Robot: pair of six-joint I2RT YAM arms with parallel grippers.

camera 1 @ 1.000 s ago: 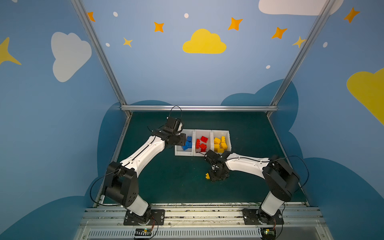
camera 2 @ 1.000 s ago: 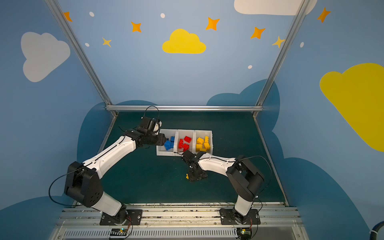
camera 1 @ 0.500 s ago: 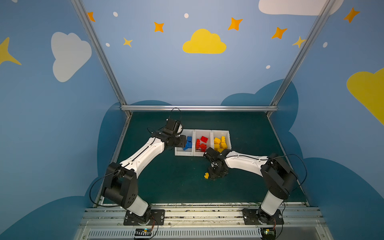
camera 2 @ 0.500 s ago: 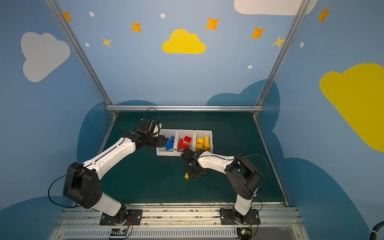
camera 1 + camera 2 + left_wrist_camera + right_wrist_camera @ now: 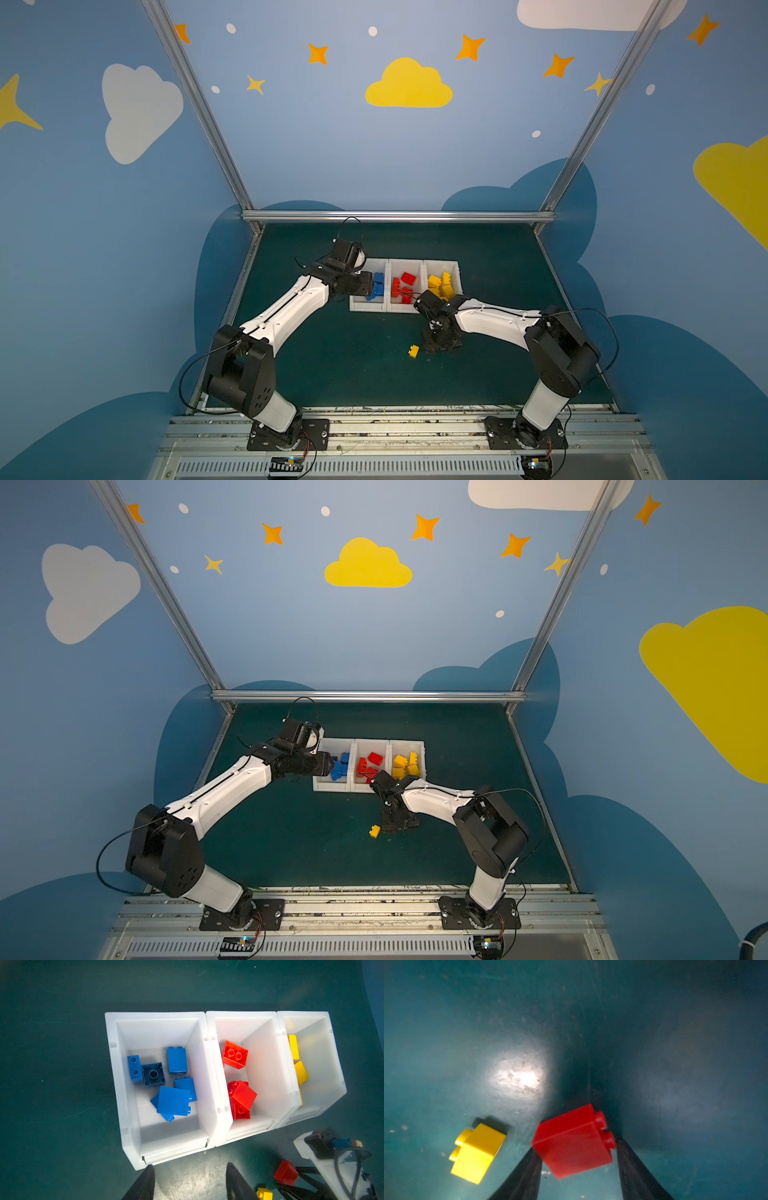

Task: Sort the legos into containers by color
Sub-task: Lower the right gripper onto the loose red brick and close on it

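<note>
In both top views a row of three white bins [image 5: 370, 306] [image 5: 332, 786] stands on the dark green desk [image 5: 332, 374] [image 5: 291, 854]. Blue bricks [image 5: 377, 284] [image 5: 340, 766] lie in the left bin, red bricks [image 5: 405, 282] [image 5: 370, 764] in the middle one and yellow bricks [image 5: 440, 282] [image 5: 405, 762] in the right one. The left end effector [image 5: 365, 286] [image 5: 328, 766] hangs at the left edge of the blue bin. The right end effector [image 5: 440, 345] [image 5: 399, 823] points down at the desk in front of the bins, and a lone yellow brick [image 5: 414, 351] [image 5: 375, 831] lies just beside it. From this height I cannot tell how either pair of fingers stands. The left wrist view looks down into the bins [image 5: 113, 1076]: blue bricks [image 5: 173, 1101] are piled loosely in the nearest, red bricks [image 5: 234, 1055] in the next and yellow bricks [image 5: 300, 1073] in the farthest. The left end effector [image 5: 189, 1165] has its black fingers spread wide with nothing between them, their tips near the blue bin's front lip. The same view shows a single red brick [image 5: 285, 1173] in the right arm's fingers and the lone yellow brick [image 5: 264, 1193] close by. In the right wrist view the right end effector [image 5: 576, 1145] pinches that red brick [image 5: 571, 1151] between its two fingers, studs turned sideways. The yellow brick [image 5: 477, 1153] lies on its side on the desk [image 5: 675, 1043], apart from the red one.
</note>
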